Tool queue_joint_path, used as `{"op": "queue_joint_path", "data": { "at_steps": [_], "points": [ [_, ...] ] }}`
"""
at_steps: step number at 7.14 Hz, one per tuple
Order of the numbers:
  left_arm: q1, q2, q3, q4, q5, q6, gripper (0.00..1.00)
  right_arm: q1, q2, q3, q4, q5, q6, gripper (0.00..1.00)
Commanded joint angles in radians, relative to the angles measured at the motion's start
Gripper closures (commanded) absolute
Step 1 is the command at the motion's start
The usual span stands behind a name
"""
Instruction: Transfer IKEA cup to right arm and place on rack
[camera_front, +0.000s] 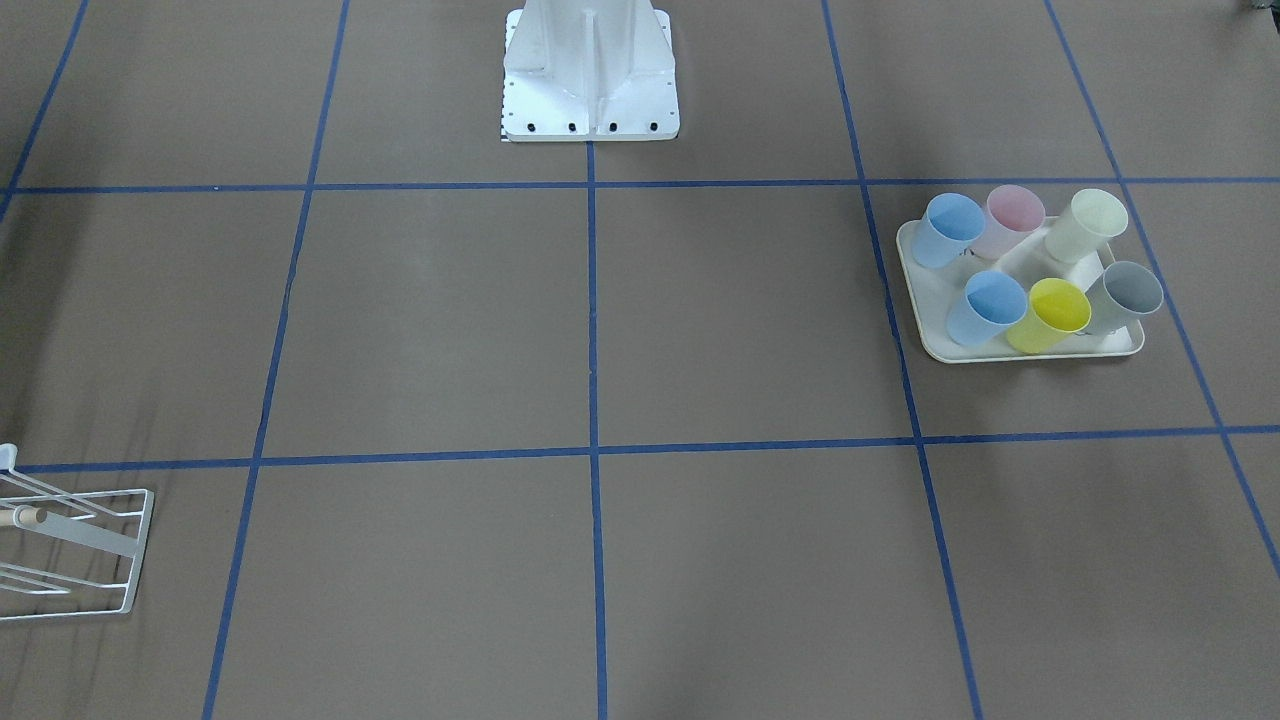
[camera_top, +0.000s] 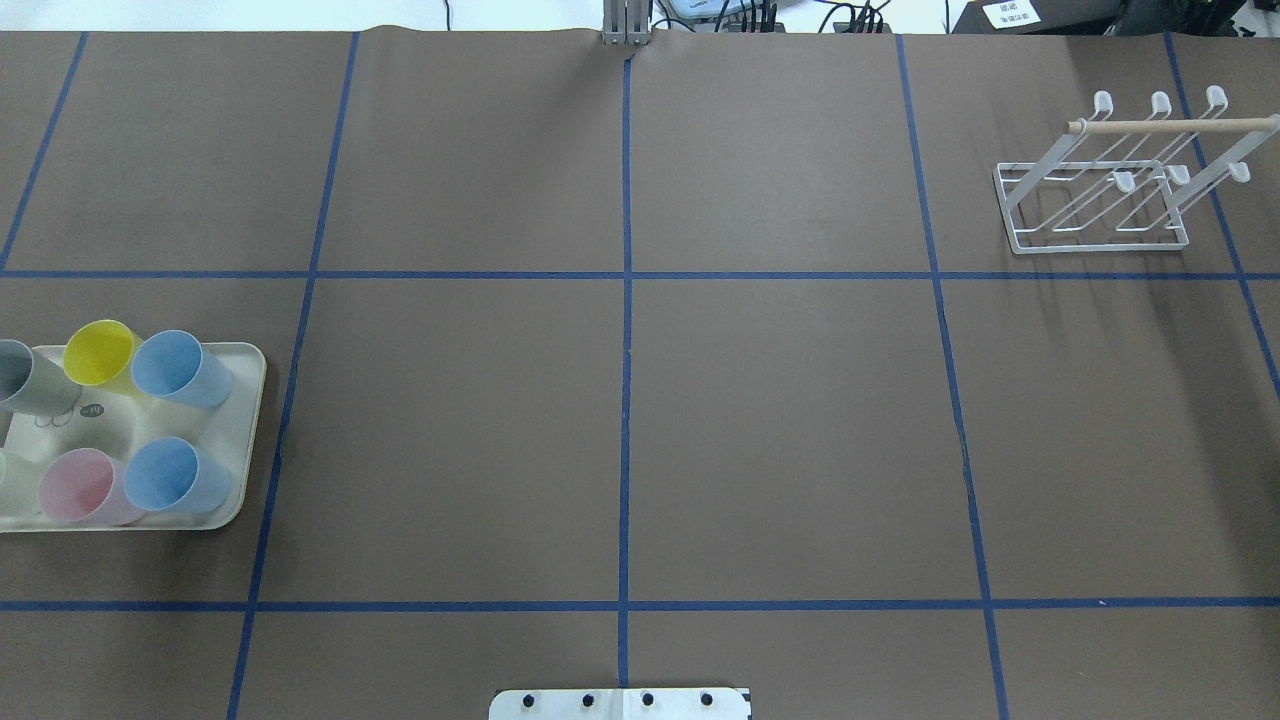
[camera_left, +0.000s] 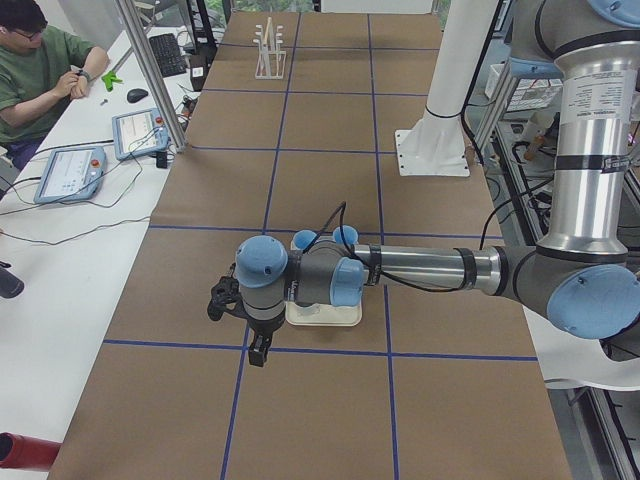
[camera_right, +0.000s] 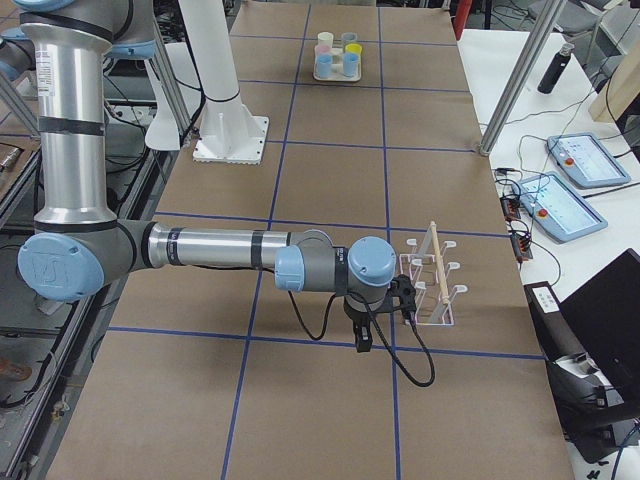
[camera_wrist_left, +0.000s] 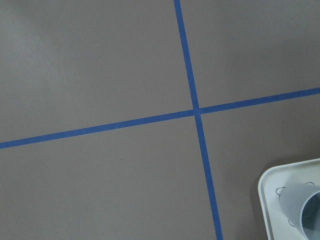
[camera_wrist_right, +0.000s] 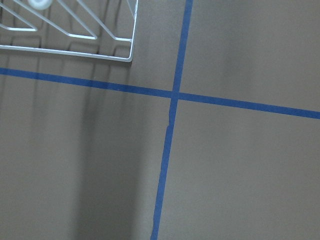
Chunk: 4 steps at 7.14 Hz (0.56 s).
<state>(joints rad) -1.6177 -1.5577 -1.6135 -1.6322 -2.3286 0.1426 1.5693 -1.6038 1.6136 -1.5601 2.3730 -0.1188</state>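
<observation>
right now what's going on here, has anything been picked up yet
Nothing looks picked up yet. Six cups stand on the tray at the robot's left, and the left arm hangs close by it. The right arm hangs near the rack, which has no cup on it. The left gripper and right gripper show only in side views, so open or shut cannot be told.

The left arm (camera_left: 430, 268) lies level, its wrist just above the down-pointing left pincer (camera_left: 259, 352). The right arm (camera_right: 210, 248) is posed alike above the right pincer (camera_right: 361, 342). Jaw gaps unclear.
</observation>
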Motion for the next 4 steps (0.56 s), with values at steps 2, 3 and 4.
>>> {"op": "queue_joint_path", "data": {
  "at_steps": [2,3,4],
  "points": [
    [-0.001,0.008,-0.014,0.003,-0.009,0.0,0.0,0.003,0.01,0.014,0.0,0.008,0.056,0.0],
    [0.001,0.001,-0.025,0.0,-0.009,-0.002,0.0,0.003,0.013,0.02,0.002,0.008,0.057,0.0],
    [0.004,-0.005,-0.019,-0.002,0.0,-0.011,0.0,0.003,0.015,0.049,0.002,0.006,0.057,0.0]
  ]
}}
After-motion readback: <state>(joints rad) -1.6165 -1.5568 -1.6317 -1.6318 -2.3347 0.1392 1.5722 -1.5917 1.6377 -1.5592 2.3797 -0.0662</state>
